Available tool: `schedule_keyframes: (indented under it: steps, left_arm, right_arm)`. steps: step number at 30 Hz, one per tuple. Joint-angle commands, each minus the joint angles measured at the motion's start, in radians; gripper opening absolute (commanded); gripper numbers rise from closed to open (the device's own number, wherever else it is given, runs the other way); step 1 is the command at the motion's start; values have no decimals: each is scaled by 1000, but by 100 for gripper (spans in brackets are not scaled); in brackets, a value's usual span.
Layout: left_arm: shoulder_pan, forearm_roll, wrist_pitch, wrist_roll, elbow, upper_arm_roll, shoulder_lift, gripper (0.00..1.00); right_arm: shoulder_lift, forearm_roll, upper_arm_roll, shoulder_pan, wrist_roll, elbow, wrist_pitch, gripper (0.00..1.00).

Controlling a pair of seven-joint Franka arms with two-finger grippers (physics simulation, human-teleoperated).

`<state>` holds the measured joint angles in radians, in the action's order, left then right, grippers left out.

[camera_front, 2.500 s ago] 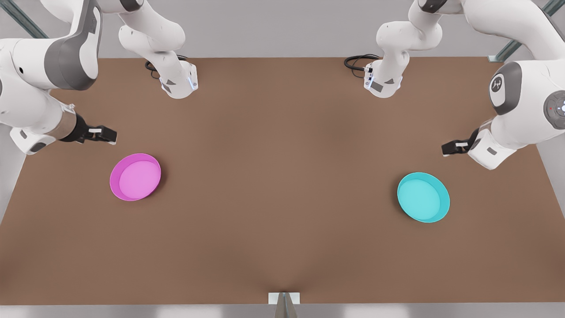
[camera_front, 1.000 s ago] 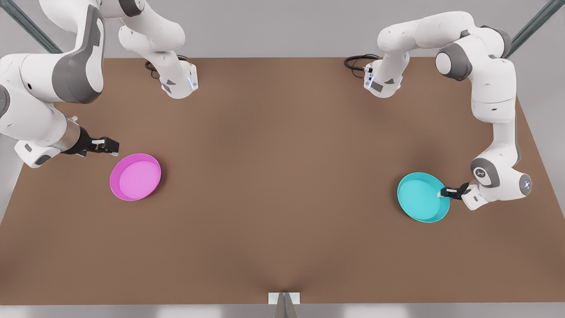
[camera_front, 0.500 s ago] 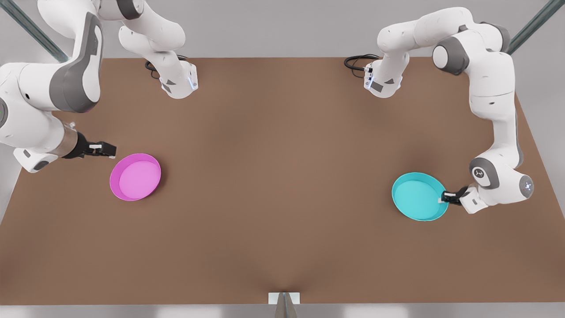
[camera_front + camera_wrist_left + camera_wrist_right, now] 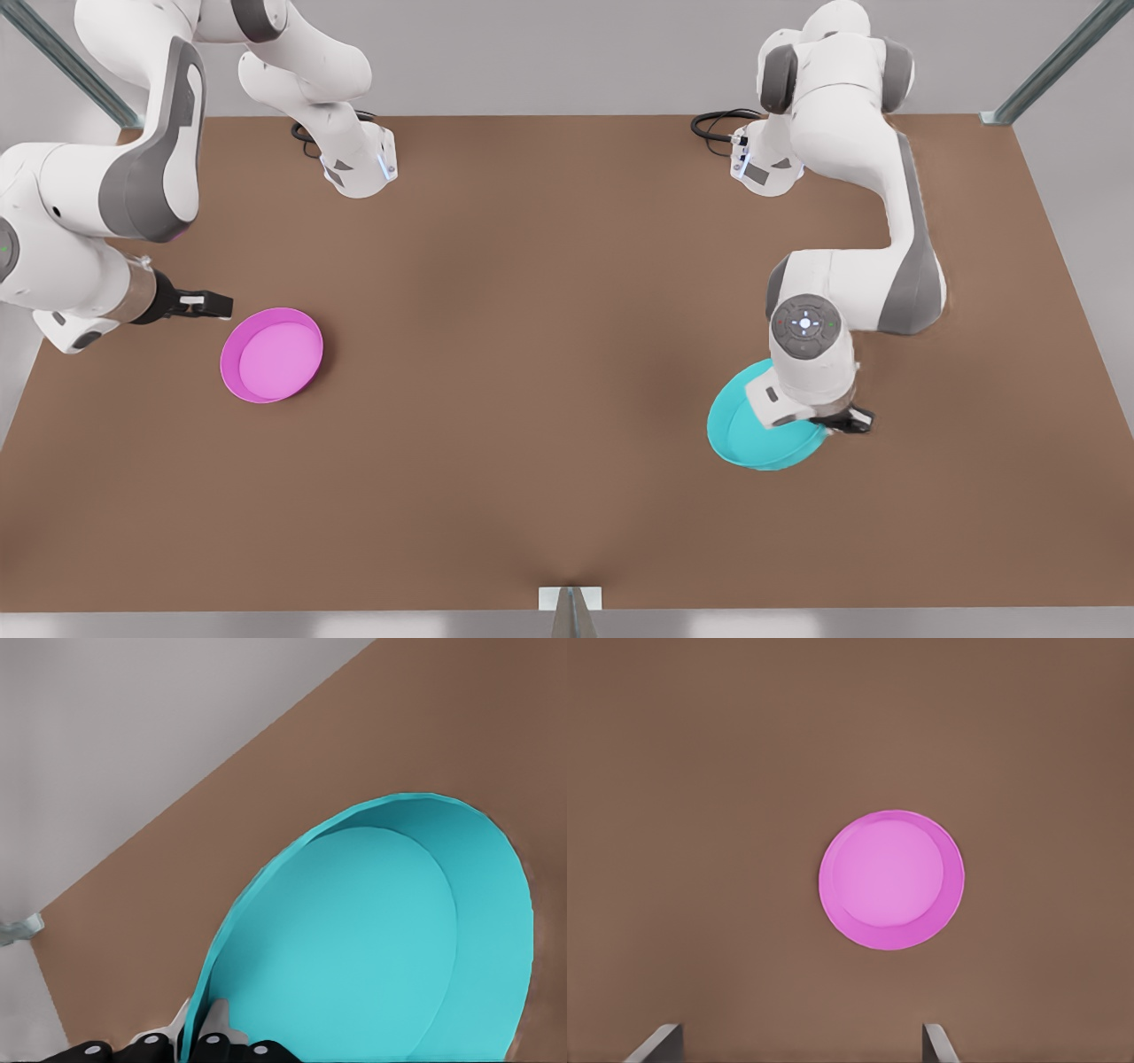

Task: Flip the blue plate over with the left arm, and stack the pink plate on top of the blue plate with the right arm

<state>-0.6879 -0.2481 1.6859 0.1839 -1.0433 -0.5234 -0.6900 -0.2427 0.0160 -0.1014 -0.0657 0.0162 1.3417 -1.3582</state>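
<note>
The blue plate (image 4: 737, 440) is turquoise and sits tilted at the front view's right, partly hidden under the left arm's wrist. My left gripper (image 4: 842, 422) is shut on its rim. In the left wrist view the fingers (image 4: 215, 1020) pinch the edge of the blue plate (image 4: 372, 939), whose open side faces the camera. The pink plate (image 4: 271, 354) lies flat, open side up, at the front view's left. My right gripper (image 4: 213, 306) hovers open just beside its far-left edge, apart from it. In the right wrist view the pink plate (image 4: 891, 879) lies ahead of the right gripper (image 4: 802, 1045).
Both arm bases (image 4: 359, 168) (image 4: 769, 168) stand at the back edge of the brown table (image 4: 549, 354), with black cables beside them. A small grey mount (image 4: 570, 601) sits at the front edge. Broad bare tabletop lies between the two plates.
The left arm has swung over the blue plate and carried it toward the front view's left and front, tilting it. The right gripper has barely shifted near the pink plate.
</note>
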Motion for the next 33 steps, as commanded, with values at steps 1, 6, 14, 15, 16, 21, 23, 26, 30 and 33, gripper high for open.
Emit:
schedule_keyframes:
  steps: [1, 6, 14, 15, 16, 21, 23, 26, 30, 33]
  left_arm:
    - [-148, -62, -112, -816, 41, -151, -65, 21]
    - [-496, -110, -110, -1043, 66, -497, -347, 21]
    - [-679, -729, -75, -1894, -293, -307, -402, 21]
    - [-676, -845, -120, -2018, -325, -221, -375, 21]
    - [-668, -887, -189, -2086, -337, -136, -356, 21]
    - [-647, -935, -233, -2397, -330, 69, -341, 21]
    - [-621, -948, -229, -2411, -330, 100, -344, 21]
    - [-618, -961, -221, -2428, -331, 103, -359, 21]
    - [-614, -955, -219, -2420, -331, 103, -376, 79]
    - [-618, -952, -229, -2422, -331, 111, -385, 100]
  right_arm:
    - [2, -4, -1, 0, 2, 10, 1, 100]
    - [2, -8, -9, -2, 2, 13, 1, 100]
    - [-4, -14, -52, 0, 18, 145, -30, 100]
    - [0, -14, -81, 0, 82, 189, -85, 100]
    - [3, -14, -110, 1, 129, 246, -160, 100]
    - [30, -70, -199, 0, 246, 527, -584, 100]
    - [-52, -188, -201, 23, 333, 544, -693, 100]
    - [-165, -298, -201, 98, 473, 505, -699, 100]
    - [-233, -301, -201, 159, 533, 476, -699, 100]
    - [-271, -301, -199, 179, 553, 452, -699, 100]
